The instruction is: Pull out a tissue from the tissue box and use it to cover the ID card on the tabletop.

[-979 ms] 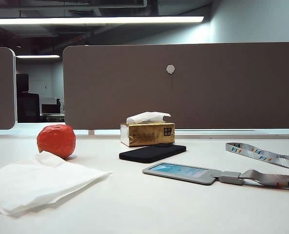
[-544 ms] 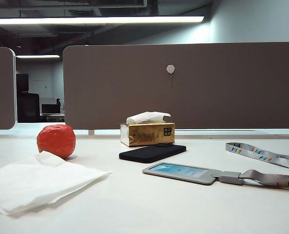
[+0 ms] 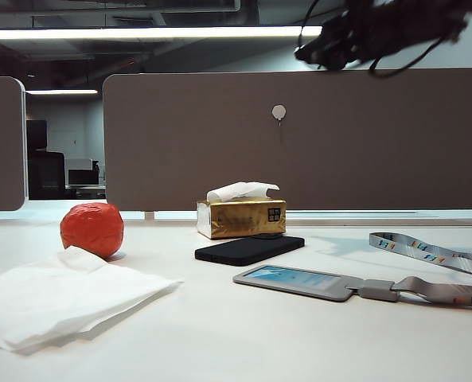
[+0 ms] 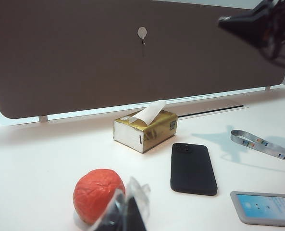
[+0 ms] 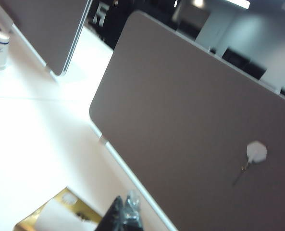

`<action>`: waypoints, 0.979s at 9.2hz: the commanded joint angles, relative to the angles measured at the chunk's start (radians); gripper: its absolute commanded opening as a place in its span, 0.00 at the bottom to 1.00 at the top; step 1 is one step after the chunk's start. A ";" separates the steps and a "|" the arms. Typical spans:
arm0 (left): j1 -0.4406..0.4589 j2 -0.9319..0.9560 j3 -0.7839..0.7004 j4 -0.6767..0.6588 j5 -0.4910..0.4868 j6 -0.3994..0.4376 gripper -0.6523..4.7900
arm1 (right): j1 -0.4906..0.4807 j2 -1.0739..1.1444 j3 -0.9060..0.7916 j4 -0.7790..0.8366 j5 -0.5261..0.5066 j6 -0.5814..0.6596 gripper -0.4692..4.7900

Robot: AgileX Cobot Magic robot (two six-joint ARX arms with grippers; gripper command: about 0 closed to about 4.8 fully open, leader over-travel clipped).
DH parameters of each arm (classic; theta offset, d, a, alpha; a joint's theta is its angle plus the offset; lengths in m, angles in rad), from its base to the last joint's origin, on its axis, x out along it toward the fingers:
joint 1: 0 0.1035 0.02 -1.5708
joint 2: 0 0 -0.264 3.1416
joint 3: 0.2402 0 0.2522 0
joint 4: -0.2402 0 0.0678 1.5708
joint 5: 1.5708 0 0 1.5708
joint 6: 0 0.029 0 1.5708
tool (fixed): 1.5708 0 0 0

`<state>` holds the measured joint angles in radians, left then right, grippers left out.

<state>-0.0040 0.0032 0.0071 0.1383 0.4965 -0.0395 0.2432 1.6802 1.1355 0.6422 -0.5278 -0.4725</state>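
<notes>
The gold tissue box stands at the back middle of the tabletop, with a white tissue sticking out of its top. The light-blue ID card lies flat in its grey holder, nearer the front and right of the box, uncovered. My right gripper hangs high in the air above and right of the box, shut and empty; its wrist view shows the box below its tips. My left gripper is shut and empty, above the table, out of the exterior view.
A black phone lies between the box and the card. A red ball and a thick folded white napkin are on the left. The grey lanyard trails right from the card. A brown partition closes the back.
My right arm has come into the exterior view at the top right, high above the table, and throws a shadow near the lanyard. Nothing on the table has moved.
</notes>
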 commanded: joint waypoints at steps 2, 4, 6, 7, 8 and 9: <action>-0.001 0.001 0.004 0.013 0.005 -0.002 0.11 | 0.017 0.181 0.005 0.156 0.043 -0.001 0.08; -0.001 0.001 0.004 0.013 0.005 -0.002 0.11 | 0.017 0.254 0.025 0.148 0.066 0.001 0.08; -0.001 0.001 0.004 0.013 0.005 -0.002 0.11 | 0.018 0.288 0.082 0.078 0.091 0.045 0.32; -0.001 0.001 0.004 0.013 0.004 -0.002 0.11 | 0.018 0.330 0.197 -0.029 0.108 0.053 0.40; -0.001 0.001 0.004 0.013 -0.003 -0.002 0.11 | 0.018 0.357 0.233 -0.073 0.107 0.060 0.40; -0.001 0.001 0.004 0.012 -0.003 -0.002 0.11 | 0.016 0.428 0.301 -0.077 0.107 0.247 0.42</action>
<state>-0.0040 0.0032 0.0071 0.1379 0.4942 -0.0395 0.2600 2.1021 1.4162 0.5541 -0.4198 -0.3168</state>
